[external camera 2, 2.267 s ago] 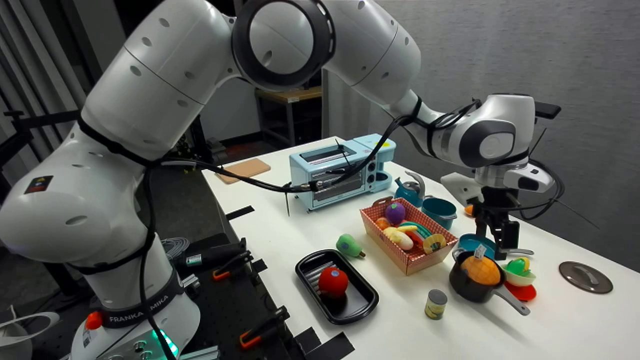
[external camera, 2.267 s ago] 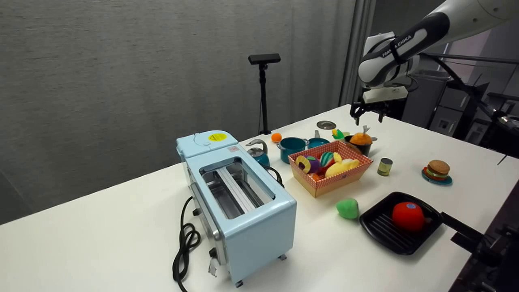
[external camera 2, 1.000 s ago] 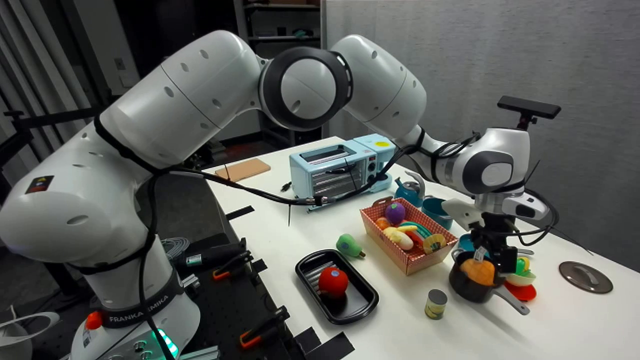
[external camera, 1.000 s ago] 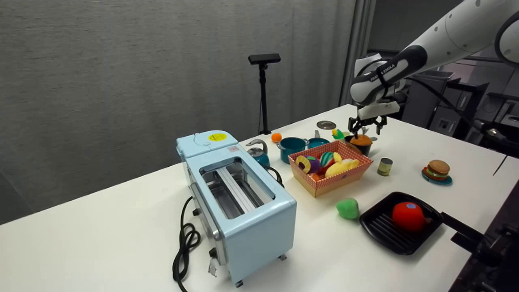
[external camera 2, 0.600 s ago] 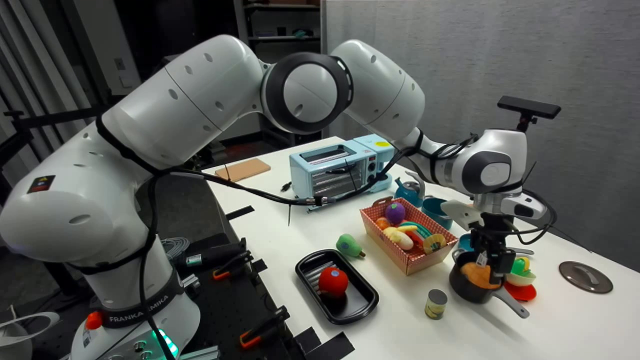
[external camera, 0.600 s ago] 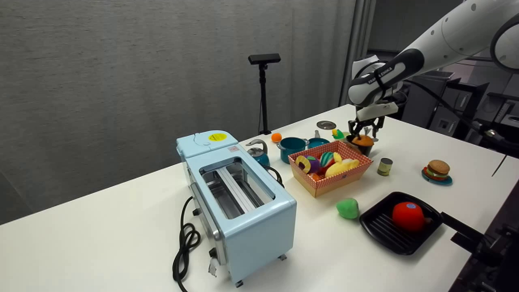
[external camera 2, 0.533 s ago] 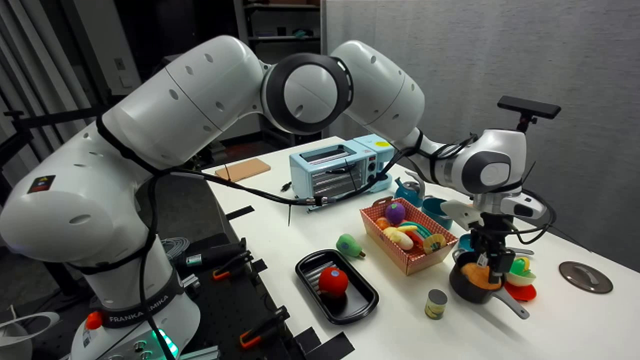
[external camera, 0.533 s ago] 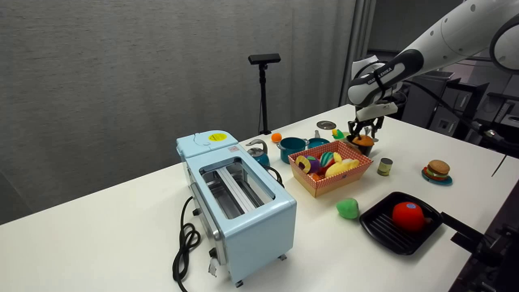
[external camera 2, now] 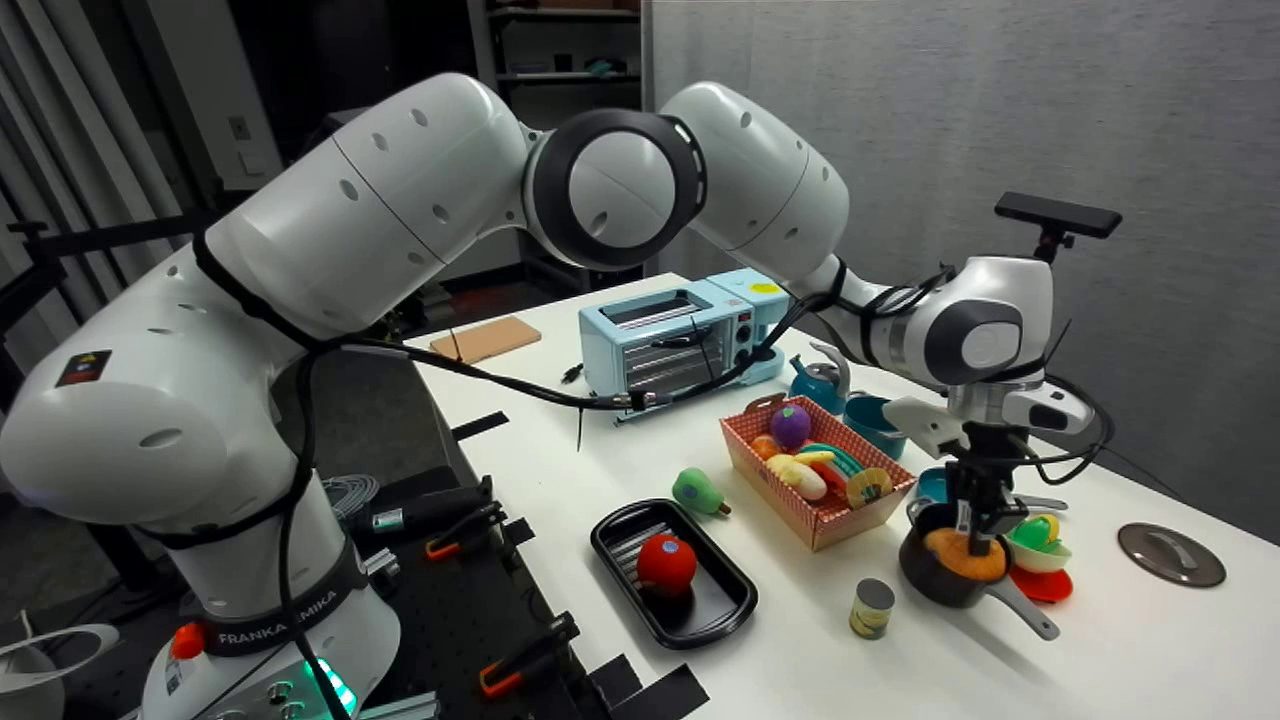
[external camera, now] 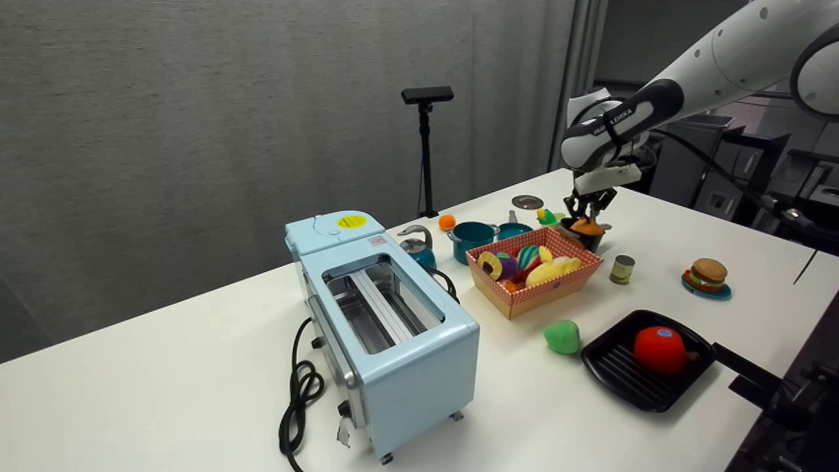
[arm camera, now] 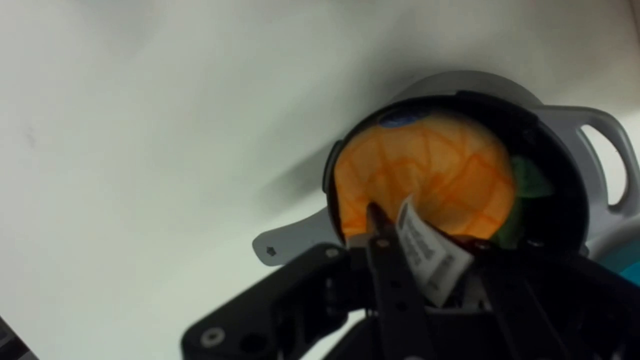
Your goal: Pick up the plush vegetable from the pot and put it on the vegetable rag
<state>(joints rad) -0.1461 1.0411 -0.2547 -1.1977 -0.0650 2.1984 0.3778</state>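
Observation:
The orange plush vegetable (arm camera: pixel 395 150) sits in the dark pot (external camera 2: pixel 935 585), filling most of its mouth. My gripper (arm camera: pixel 416 224) reaches down at the pot, and its fingers have come together on the plush's top, where the cloth puckers. A white label (arm camera: pixel 430 260) sticks up between the fingers. In both exterior views the plush still rests inside the pot, its lower half hidden by the wall. Something green (arm camera: pixel 532 180) lies under it. No cloth shows as a vegetable rag; a red-checked basket (external camera 2: pixel 765 480) holding several plush vegetables stands beside the pot.
The pot's long handle (external camera 2: pixel 1022 607) points outward. Close by are a can (external camera 2: pixel 872 610), a blue pan (external camera: pixel 514 229) and a bowl (external camera 2: pixel 1040 560) on a red plate. Farther off stand a black grill pan (external camera 2: pixel 715 600) and a blue toaster oven (external camera: pixel 419 387).
My gripper has come down onto the plush vegetable, and its spread fingers have closed together. The plush's top is now drawn in between them. The pot has shifted only slightly.

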